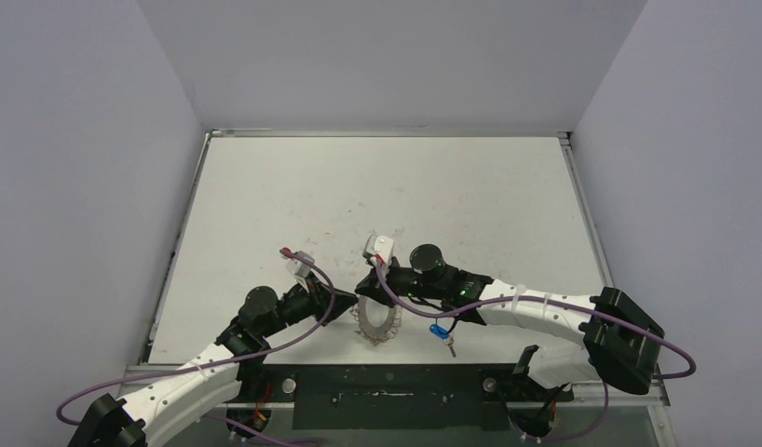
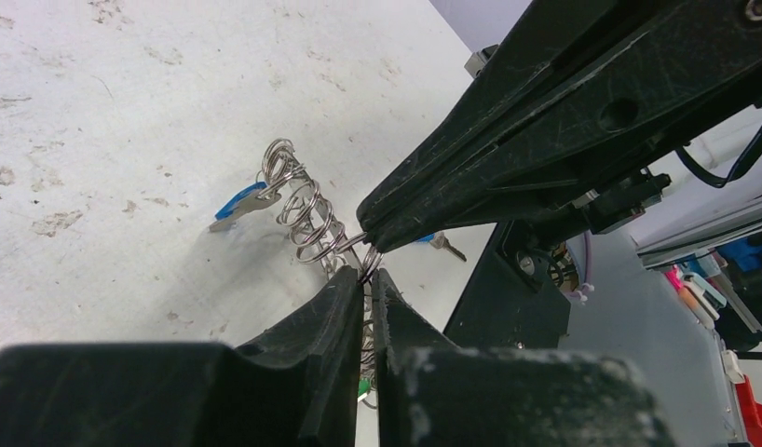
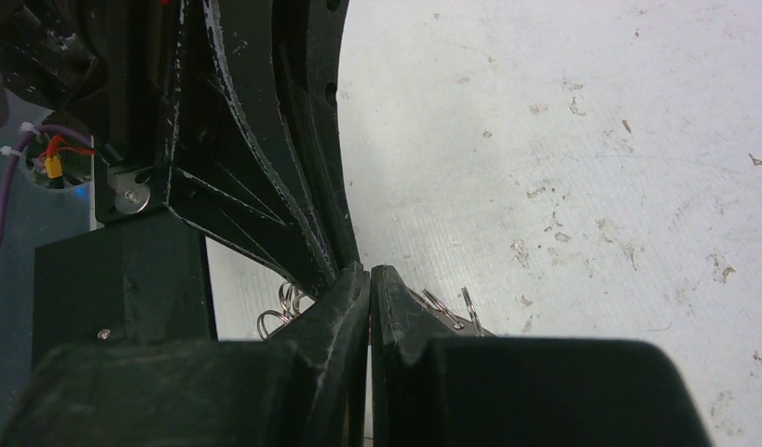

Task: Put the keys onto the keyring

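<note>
The keyring [image 1: 379,324], a silver ring edged with small wire loops, lies near the table's front edge between both grippers. My left gripper [image 1: 351,305] is shut on one of its loops, seen pinched at the tips [image 2: 369,277]. My right gripper [image 1: 363,282] meets it tip to tip and is shut on the keyring [image 2: 303,214] too; its jaws [image 3: 370,270] are pressed together with loops [image 3: 282,305] showing on either side. One blue-tagged key [image 2: 236,203] hangs on a far loop. Another blue-tagged key [image 1: 441,331] lies loose beside the right arm. A green tag [image 2: 363,386] peeks between my left fingers.
The white table [image 1: 387,186] has a metal rim and grey walls on three sides. A black mount plate [image 1: 387,396] runs along the near edge between the arm bases. Purple cables loop over both arms.
</note>
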Tool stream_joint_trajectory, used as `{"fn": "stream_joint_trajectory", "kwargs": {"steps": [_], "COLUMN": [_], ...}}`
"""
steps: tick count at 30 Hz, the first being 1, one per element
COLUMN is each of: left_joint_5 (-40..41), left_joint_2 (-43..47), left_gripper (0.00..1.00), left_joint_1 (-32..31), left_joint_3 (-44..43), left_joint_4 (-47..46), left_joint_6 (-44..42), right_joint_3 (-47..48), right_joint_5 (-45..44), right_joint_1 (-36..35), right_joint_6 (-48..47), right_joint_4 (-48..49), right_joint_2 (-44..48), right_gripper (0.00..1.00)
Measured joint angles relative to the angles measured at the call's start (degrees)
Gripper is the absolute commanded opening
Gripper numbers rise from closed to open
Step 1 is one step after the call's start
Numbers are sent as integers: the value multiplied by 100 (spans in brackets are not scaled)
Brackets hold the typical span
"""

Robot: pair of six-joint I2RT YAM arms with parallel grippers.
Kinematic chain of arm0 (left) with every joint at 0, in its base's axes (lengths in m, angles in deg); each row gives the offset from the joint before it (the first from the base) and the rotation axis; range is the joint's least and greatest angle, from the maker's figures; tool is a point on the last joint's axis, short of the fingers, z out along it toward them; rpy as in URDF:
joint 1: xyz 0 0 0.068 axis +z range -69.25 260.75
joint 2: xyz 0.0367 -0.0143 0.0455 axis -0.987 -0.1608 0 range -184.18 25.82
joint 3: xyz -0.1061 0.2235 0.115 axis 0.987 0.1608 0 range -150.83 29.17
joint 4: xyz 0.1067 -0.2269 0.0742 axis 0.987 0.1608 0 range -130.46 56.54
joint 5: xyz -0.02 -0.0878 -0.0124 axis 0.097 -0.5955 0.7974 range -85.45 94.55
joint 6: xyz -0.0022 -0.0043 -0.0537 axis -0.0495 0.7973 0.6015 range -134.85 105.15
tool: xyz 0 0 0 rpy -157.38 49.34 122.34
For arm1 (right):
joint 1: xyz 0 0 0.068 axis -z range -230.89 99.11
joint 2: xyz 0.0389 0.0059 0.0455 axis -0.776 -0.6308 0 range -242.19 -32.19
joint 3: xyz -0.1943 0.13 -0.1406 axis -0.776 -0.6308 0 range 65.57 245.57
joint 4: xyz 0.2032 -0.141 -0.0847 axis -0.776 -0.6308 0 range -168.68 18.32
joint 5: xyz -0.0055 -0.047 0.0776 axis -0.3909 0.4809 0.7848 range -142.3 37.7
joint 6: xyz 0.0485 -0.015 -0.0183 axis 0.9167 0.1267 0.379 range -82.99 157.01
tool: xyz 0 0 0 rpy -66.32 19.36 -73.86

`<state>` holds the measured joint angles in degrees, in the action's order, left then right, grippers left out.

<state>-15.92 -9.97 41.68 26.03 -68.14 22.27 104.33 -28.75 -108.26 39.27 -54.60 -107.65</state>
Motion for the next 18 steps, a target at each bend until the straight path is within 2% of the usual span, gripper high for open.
{"fn": "stream_joint_trajectory", "kwargs": {"steps": [2, 10, 14, 18], "left_joint_5": [2, 2, 7, 31], "left_joint_2": [15, 168, 203, 188], "left_gripper": [0, 0, 11, 16], "left_joint_1": [0, 0, 0, -22], "left_joint_3": [0, 0, 0, 0], "left_joint_4": [-46, -48, -48, -50], "left_joint_6": [-17, -114, -203, -334], "right_joint_3": [0, 0, 0, 0], "right_joint_5": [4, 33, 85, 138], "right_joint_1": [7, 76, 109, 118], "right_joint_6": [4, 140, 221, 306], "right_joint_4": [4, 101, 162, 195], "right_joint_2": [0, 0, 0, 0], "right_gripper": [0, 0, 0, 0]}}
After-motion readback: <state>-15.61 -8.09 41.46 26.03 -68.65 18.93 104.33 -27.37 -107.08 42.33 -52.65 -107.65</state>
